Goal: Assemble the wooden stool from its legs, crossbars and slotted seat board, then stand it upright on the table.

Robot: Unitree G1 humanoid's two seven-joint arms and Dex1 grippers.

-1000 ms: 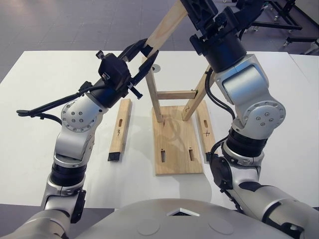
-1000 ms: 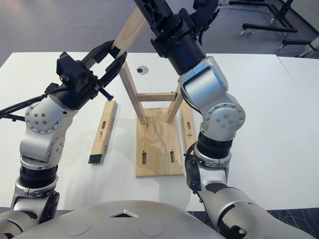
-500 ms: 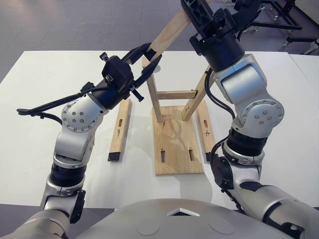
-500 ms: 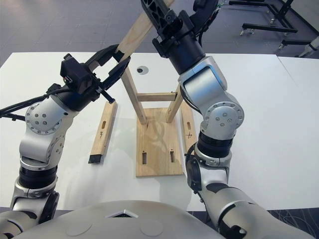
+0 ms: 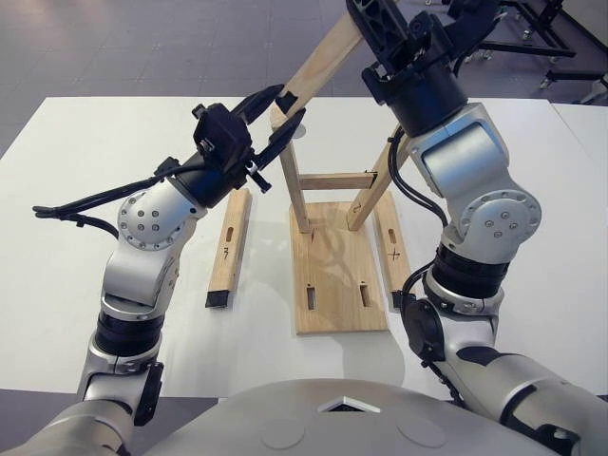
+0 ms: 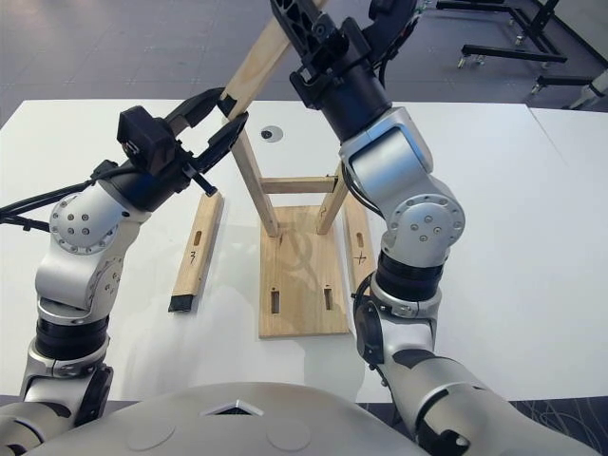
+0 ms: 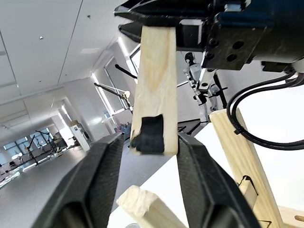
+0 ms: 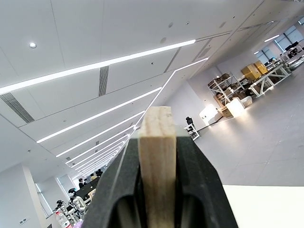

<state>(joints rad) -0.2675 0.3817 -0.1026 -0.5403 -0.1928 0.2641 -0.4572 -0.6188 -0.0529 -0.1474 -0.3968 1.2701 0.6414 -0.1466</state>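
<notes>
white surface (image 5: 85, 190) carries the seat board (image 5: 337, 285) with two legs (image 5: 296, 185) slotted upright; my right hand (image 5: 366, 24) pinches a crossbar aloft; my left hand (image 5: 274, 116) is spread around its black-tipped end, i judge to let go of it

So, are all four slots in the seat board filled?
No, the two near slots in the seat board stand empty.
</notes>
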